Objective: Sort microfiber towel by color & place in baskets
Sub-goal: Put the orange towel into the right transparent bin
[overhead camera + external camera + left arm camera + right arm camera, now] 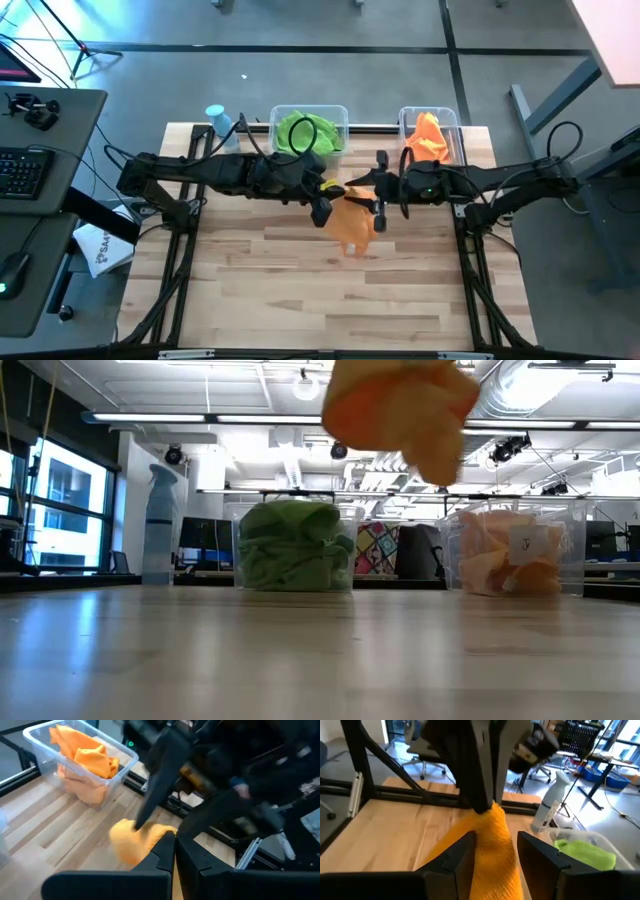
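An orange microfiber towel (354, 222) hangs in the air over the middle of the light wooden slatted table (300, 300), bunched at its top and trailing down, so its long axis runs roughly vertical; in the low view it floats clear above the boards, with open air under it. In the high view its loose end spreads toward the front of the table.

The table in front of the towel is bare wood out to its front edge and both side rails, leaving wide open room there. Along the back edge stand two clear plastic rectangular baskets, well apart from each other: the wider basket (341, 114) holds crumpled green microfiber towels (308, 133), and the narrower basket (453, 122) on the right holds folded orange towels (429, 136). A light-blue spray bottle (218, 122) stands just left of the wider basket.

Both arms meet over the table's centre, behind the hanging cloth. The left gripper (173, 845) has its dark fingers pressed together on the towel's upper bunch. The right gripper (494, 847) has its fingers set apart on either side of the same cloth, which runs between them; whether the pads actually press the fabric is hard to say from these views. The two grippers sit just beside each other, the left one's fingers coming down onto the towel just to the left of the right one's.
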### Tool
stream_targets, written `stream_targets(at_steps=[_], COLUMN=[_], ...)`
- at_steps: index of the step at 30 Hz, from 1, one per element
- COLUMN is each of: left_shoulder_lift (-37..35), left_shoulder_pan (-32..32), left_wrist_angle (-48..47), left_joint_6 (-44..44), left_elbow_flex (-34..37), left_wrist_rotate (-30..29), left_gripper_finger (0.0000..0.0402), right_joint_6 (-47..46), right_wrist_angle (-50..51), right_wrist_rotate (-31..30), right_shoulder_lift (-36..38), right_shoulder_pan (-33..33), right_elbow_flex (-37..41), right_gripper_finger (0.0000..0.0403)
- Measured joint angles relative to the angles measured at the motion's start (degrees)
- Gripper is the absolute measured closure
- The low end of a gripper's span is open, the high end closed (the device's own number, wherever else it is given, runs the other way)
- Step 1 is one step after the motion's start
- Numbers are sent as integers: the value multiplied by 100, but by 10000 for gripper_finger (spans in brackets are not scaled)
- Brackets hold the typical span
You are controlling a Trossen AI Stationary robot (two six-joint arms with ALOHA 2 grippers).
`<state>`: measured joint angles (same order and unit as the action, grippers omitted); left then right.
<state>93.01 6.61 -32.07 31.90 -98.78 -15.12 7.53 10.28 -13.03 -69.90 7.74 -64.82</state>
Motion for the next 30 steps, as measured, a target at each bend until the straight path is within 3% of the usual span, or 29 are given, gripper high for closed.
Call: stream_targets(at_steps=[9, 14, 16, 19, 23, 30], left_shoulder_lift=[2, 2, 2, 2, 2, -137], left_shoulder_pan=[0, 0, 1, 2, -2, -175], left_wrist_angle=[180, 187, 187, 179, 144, -928], left_joint_6=[-105, -241, -339, -159, -212, -600], left_elbow_flex=[2, 2, 2, 2, 2, 2], left_wrist_rotate=[6, -34, -41, -385, -767, -1132], left_gripper_finger=[401, 401, 401, 398, 376, 329], right_joint_6=[37, 87, 272, 223, 152, -25], right_wrist_angle=[2, 21, 31, 96, 350, 938], right_wrist_rotate=[62, 242, 236, 234, 192, -669], right_shoulder_lift=[-344, -360, -360, -355, -358, -252], right_shoulder_pan=[1, -2, -19, -47, -102, -130], right_elbow_flex=[0, 0, 0, 0, 0, 0], right_gripper_finger=[269, 369, 390, 379, 396, 399])
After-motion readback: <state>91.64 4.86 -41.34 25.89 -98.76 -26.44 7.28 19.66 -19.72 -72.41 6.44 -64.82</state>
